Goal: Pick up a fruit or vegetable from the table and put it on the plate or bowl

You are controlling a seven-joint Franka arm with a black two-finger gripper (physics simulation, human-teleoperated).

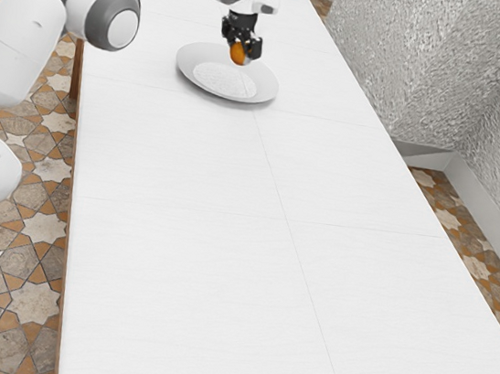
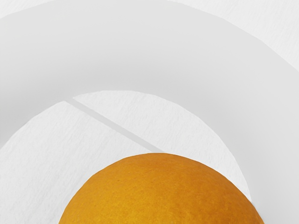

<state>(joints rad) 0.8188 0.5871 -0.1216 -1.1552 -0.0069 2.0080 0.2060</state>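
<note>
In hand, by the look of it: the placing step. Gripper (image 1: 239, 50) clamped from 2 sides on an orange (image 1: 237, 54), a round fruit with a finely dimpled peel, hanging above the plate (image 1: 265, 86) and, as far as can be told, inside its outline. Not yet set down: a gap between fruit and plate, hard to gauge from the side.

From the wrist view: the orange (image 2: 161, 193) directly under the hand, and below it the plate (image 2: 196, 60), its grey rim curving round beyond the fruit, its pale centre in between.

Picking apparently done and the carry near its end. Only the lowering and release left, so well along in the task.

Next, as a judgement:
- Lower straight down toward the plate's centre until resting on it or just short of contact.
- Then part the jaws.
- Lift clear without brushing the fruit.

Worth keeping the drop short: a round fruit on a shallow plate, likely to roll, possibly over the low rim onto the table (image 1: 270, 245) beside the plate. Worth opening slowly too, to avoid a sideways nudge from 1 finger leaving later than the other.

Brands, labels, writing: none to read on the orange, the plate, the gripper or the white arm.
</note>
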